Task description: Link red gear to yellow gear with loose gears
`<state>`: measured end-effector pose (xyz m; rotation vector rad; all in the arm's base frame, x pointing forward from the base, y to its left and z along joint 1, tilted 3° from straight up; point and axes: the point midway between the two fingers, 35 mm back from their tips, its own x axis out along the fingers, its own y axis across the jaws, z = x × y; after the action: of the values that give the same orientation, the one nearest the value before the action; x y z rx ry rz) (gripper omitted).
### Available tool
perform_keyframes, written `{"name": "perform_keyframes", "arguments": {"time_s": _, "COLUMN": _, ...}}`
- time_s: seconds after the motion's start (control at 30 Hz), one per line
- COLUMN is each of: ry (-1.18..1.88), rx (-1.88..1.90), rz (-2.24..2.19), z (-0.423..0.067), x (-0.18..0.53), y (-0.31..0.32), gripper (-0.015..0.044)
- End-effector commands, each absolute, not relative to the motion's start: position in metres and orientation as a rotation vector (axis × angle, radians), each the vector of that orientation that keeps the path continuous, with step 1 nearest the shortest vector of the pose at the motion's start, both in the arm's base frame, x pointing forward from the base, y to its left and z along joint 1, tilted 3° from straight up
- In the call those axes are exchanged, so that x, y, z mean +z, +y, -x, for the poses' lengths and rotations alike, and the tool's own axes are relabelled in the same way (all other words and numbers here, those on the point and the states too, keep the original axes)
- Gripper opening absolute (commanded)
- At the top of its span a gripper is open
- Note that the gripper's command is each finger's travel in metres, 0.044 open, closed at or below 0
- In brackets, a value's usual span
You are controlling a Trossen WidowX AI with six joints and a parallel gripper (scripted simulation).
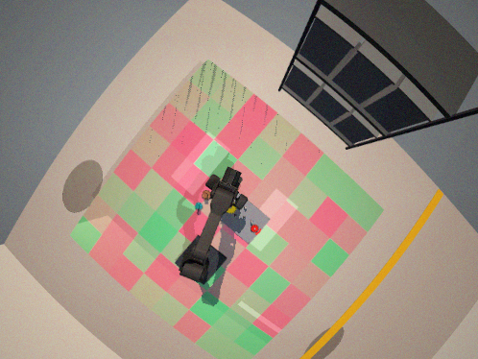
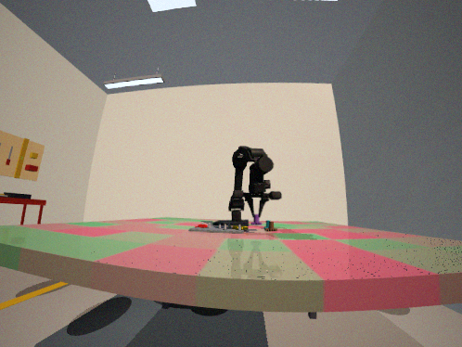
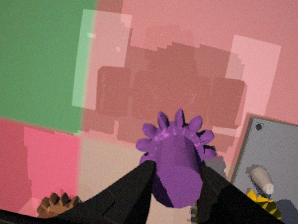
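Observation:
My gripper (image 2: 256, 215) (image 3: 176, 172) is shut on the handle of the purple gear (image 2: 256, 220) (image 3: 175, 145), which hangs upright, a little above the table, beside the board. The grey board (image 1: 259, 218) (image 3: 280, 145) carries the red gear (image 1: 252, 227) (image 2: 202, 226) at one end and the yellow gear (image 1: 231, 209) (image 3: 262, 204) at the other. A bare peg (image 3: 261, 179) stands by the yellow gear. A brown gear (image 1: 205, 194) (image 3: 59, 206) and a teal gear (image 1: 199, 206) (image 2: 268, 224) stand loose on the table. The fingers are hidden in the top view.
The arm (image 1: 208, 232) reaches from its dark base (image 1: 218, 259) past the yellow gear's end of the board. In the wrist view the board lies right of the held gear and the brown gear lies lower left. A black-framed cabinet (image 1: 365, 72) stands beyond the table.

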<state>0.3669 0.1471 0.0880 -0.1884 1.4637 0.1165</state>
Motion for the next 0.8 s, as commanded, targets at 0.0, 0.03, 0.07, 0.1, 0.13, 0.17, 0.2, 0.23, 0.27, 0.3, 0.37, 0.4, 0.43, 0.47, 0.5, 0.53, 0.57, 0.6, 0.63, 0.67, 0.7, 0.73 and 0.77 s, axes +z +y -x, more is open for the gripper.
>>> {"name": "perform_keyframes", "arguments": {"time_s": 0.0, "ry": 1.46, "rx": 0.117, "rz": 0.189, "z": -0.368, "x": 0.097, "y": 0.148, "gripper": 0.0}}
{"name": "perform_keyframes", "arguments": {"time_s": 0.03, "ry": 1.46, "rx": 0.117, "rz": 0.189, "z": -0.368, "x": 0.099, "y": 0.149, "gripper": 0.0}}
{"name": "perform_keyframes", "arguments": {"time_s": 0.07, "ry": 1.461, "rx": 0.118, "rz": 0.19, "z": -0.368, "x": 0.101, "y": 0.149, "gripper": 0.0}}
{"name": "perform_keyframes", "arguments": {"time_s": 0.1, "ry": 1.461, "rx": 0.119, "rz": 0.19, "z": -0.368, "x": 0.103, "y": 0.149, "gripper": 0.0}}
{"name": "perform_keyframes", "arguments": {"time_s": 0.13, "ry": 1.462, "rx": 0.12, "rz": 0.191, "z": -0.368, "x": 0.105, "y": 0.149, "gripper": 0.0}}
{"name": "perform_keyframes", "arguments": {"time_s": 0.17, "ry": 1.463, "rx": 0.12, "rz": 0.192, "z": -0.368, "x": 0.106, "y": 0.15, "gripper": 0.0}}
{"name": "perform_keyframes", "arguments": {"time_s": 0.2, "ry": 1.463, "rx": 0.121, "rz": 0.192, "z": -0.368, "x": 0.108, "y": 0.15, "gripper": 0.0}}
{"name": "perform_keyframes", "arguments": {"time_s": 0.23, "ry": 1.464, "rx": 0.122, "rz": 0.193, "z": -0.368, "x": 0.11, "y": 0.15, "gripper": 0.0}}
{"name": "perform_keyframes", "arguments": {"time_s": 0.27, "ry": 1.464, "rx": 0.123, "rz": 0.193, "z": -0.368, "x": 0.112, "y": 0.15, "gripper": 0.0}}
{"name": "perform_keyframes", "arguments": {"time_s": 0.3, "ry": 1.465, "rx": 0.123, "rz": 0.194, "z": -0.368, "x": 0.114, "y": 0.15, "gripper": 0.0}}
{"name": "perform_keyframes", "arguments": {"time_s": 0.37, "ry": 1.466, "rx": 0.125, "rz": 0.195, "z": -0.368, "x": 0.117, "y": 0.151, "gripper": 0.0}}
{"name": "perform_keyframes", "arguments": {"time_s": 0.4, "ry": 1.467, "rx": 0.126, "rz": 0.196, "z": -0.368, "x": 0.119, "y": 0.151, "gripper": 0.0}}
{"name": "perform_keyframes", "arguments": {"time_s": 0.43, "ry": 1.467, "rx": 0.126, "rz": 0.196, "z": -0.368, "x": 0.121, "y": 0.151, "gripper": 0.0}}
{"name": "perform_keyframes", "arguments": {"time_s": 0.47, "ry": 1.468, "rx": 0.127, "rz": 0.197, "z": -0.368, "x": 0.123, "y": 0.151, "gripper": 0.0}}
{"name": "perform_keyframes", "arguments": {"time_s": 0.5, "ry": 1.468, "rx": 0.128, "rz": 0.198, "z": -0.367, "x": 0.125, "y": 0.151, "gripper": 0.0}}
{"name": "perform_keyframes", "arguments": {"time_s": 0.53, "ry": 1.469, "rx": 0.129, "rz": 0.198, "z": -0.367, "x": 0.126, "y": 0.152, "gripper": 0.0}}
{"name": "perform_keyframes", "arguments": {"time_s": 0.57, "ry": 1.47, "rx": 0.13, "rz": 0.199, "z": -0.367, "x": 0.128, "y": 0.152, "gripper": 0.0}}
{"name": "perform_keyframes", "arguments": {"time_s": 0.6, "ry": 1.47, "rx": 0.13, "rz": 0.199, "z": -0.367, "x": 0.13, "y": 0.152, "gripper": 0.0}}
{"name": "perform_keyframes", "arguments": {"time_s": 0.63, "ry": 1.471, "rx": 0.131, "rz": 0.2, "z": -0.367, "x": 0.132, "y": 0.152, "gripper": 0.0}}
{"name": "perform_keyframes", "arguments": {"time_s": 0.67, "ry": 1.471, "rx": 0.132, "rz": 0.201, "z": -0.367, "x": 0.134, "y": 0.152, "gripper": 0.0}}
{"name": "perform_keyframes", "arguments": {"time_s": 0.7, "ry": 1.472, "rx": 0.133, "rz": 0.201, "z": -0.366, "x": 0.135, "y": 0.152, "gripper": 0.0}}
{"name": "perform_keyframes", "arguments": {"time_s": 0.73, "ry": 1.472, "rx": 0.133, "rz": 0.202, "z": -0.366, "x": 0.137, "y": 0.152, "gripper": 0.0}}
{"name": "perform_keyframes", "arguments": {"time_s": 0.77, "ry": 1.473, "rx": 0.134, "rz": 0.202, "z": -0.366, "x": 0.139, "y": 0.153, "gripper": 0.0}}
